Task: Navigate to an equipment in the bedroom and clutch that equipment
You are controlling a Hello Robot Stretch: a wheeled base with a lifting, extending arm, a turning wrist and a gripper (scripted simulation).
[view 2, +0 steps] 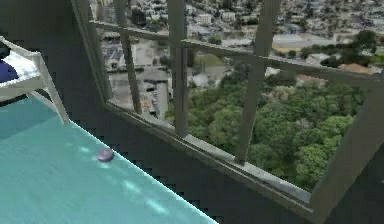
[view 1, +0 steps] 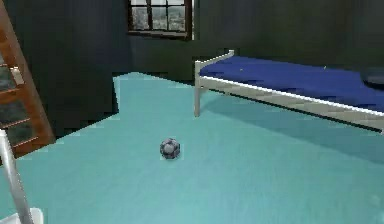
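A small dark ball with pale patches (view 1: 170, 149), like a football, lies on the teal floor (view 1: 230, 160) in the middle of the forward view, a short way ahead. A small purple rounded thing (view 2: 105, 155) rests on the floor below the big window in the arm side view.
A white-framed bed with a blue mattress (view 1: 300, 85) stands at the forward view's right, and its end (view 2: 20, 70) shows at the arm side view's left. A wooden door (view 1: 15, 90) is at the left. A dark wall with a small window (view 1: 160, 17) is ahead. A big window (view 2: 230, 90) overlooks a town.
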